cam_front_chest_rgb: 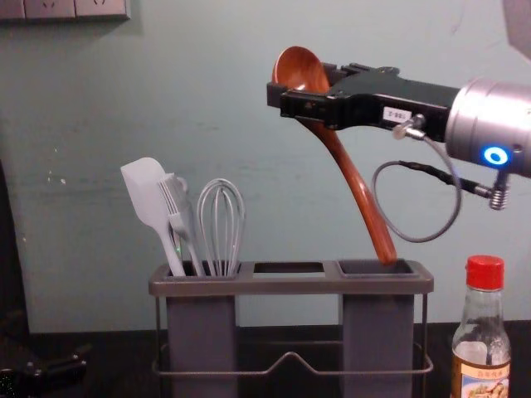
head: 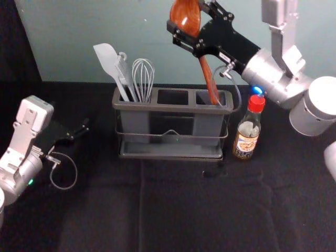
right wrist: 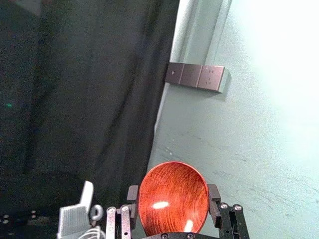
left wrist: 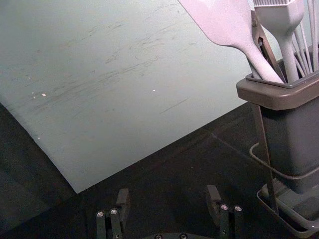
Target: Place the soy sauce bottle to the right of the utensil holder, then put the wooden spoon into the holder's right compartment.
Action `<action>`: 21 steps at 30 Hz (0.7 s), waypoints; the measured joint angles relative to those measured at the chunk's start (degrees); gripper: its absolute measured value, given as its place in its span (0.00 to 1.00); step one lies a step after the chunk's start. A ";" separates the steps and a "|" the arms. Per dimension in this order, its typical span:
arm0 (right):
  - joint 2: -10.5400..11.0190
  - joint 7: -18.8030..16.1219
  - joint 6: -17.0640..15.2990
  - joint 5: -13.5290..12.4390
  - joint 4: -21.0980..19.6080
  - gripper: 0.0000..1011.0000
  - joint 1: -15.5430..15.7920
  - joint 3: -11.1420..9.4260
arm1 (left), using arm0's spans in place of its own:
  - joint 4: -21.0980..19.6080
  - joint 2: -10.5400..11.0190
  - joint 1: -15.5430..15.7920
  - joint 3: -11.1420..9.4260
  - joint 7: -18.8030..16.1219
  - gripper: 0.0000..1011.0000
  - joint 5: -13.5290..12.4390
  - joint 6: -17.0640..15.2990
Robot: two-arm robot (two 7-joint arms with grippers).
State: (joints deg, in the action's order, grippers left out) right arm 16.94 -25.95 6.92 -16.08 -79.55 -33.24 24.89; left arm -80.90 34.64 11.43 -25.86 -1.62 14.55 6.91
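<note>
Soy sauce bottle [head: 247, 137] placed, we must seat the wooden spoon [cam_front_chest_rgb: 355, 182], clasped by the right gripper [right wrist: 173, 194] over the right compartment [cam_front_chest_rgb: 377, 332] (left gripper [left wrist: 168, 195] idle, spread, at left).

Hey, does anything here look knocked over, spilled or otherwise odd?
Nothing stands out. The soy sauce bottle stands upright to the right of the utensil holder, no spill visible. The wooden spoon slants, but the right gripper holds its bowl end, handle tip at the right compartment.
</note>
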 joint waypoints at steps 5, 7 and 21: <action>-1.08 0.26 0.20 1.14 2.30 0.83 -1.17 0.23 | 0.00 0.00 0.00 0.00 0.00 0.99 0.00 0.00; -1.35 0.34 0.21 1.44 2.90 0.83 -1.38 0.30 | 0.00 0.00 0.00 0.00 0.00 0.99 0.00 0.00; -1.99 0.30 0.47 2.92 4.89 0.83 -0.55 0.07 | 0.00 0.00 0.00 0.00 0.00 0.99 0.00 0.00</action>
State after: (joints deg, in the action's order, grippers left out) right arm 14.96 -25.66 7.39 -13.16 -74.67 -33.79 24.96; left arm -80.90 34.65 11.43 -25.87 -1.62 14.55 6.91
